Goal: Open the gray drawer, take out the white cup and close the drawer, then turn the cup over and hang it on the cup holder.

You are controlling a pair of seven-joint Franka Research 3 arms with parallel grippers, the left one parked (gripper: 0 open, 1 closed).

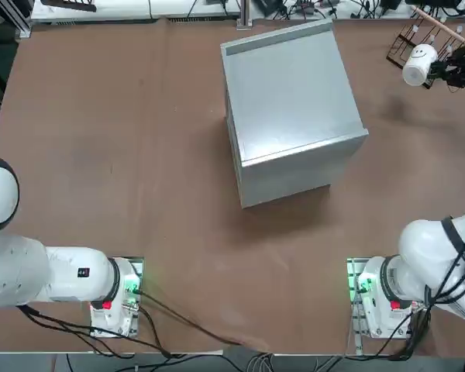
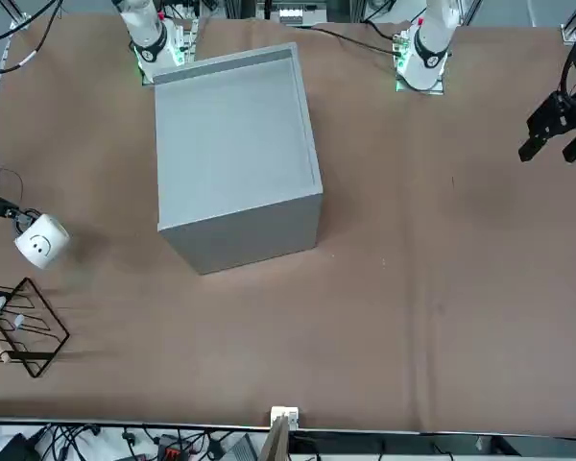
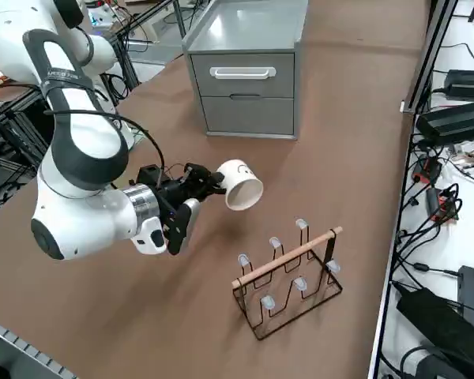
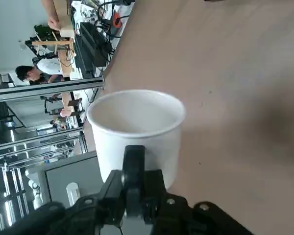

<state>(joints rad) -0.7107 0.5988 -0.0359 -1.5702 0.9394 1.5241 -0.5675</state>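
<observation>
We count one cup [image 3: 241, 185], one cabinet [image 1: 291, 108], one rack [image 3: 288, 276] and one working gripper [image 3: 208, 181]. The cup is small, white and smooth like glazed ceramic, a plain cylinder with a round open mouth and a little dark smiling mark on its side. The right gripper, black and two-fingered, is clamped on the cup and holds it in the air above the brown table [image 1: 124, 170], tipped onto its side, with the rack close by and the cabinet further off. From the wrist we see one dark finger [image 4: 133, 164] pressed against the cup's outer wall, its mouth facing away from the hand. The cabinet is a boxy block of matte gray sheet metal with a flat top and a raised lip along one edge. In the side view its front shows two drawers, one above the other, both shut flush; the upper drawer [image 3: 243, 75] carries a pale bar handle, the lower a dark slot. The rack is a small frame of thin dark wire with one light wooden rod across its top and six upright pegs tipped in pale caps, three to a row. The table is covered by a flat brown mat with a dull, slightly fibrous look.
</observation>
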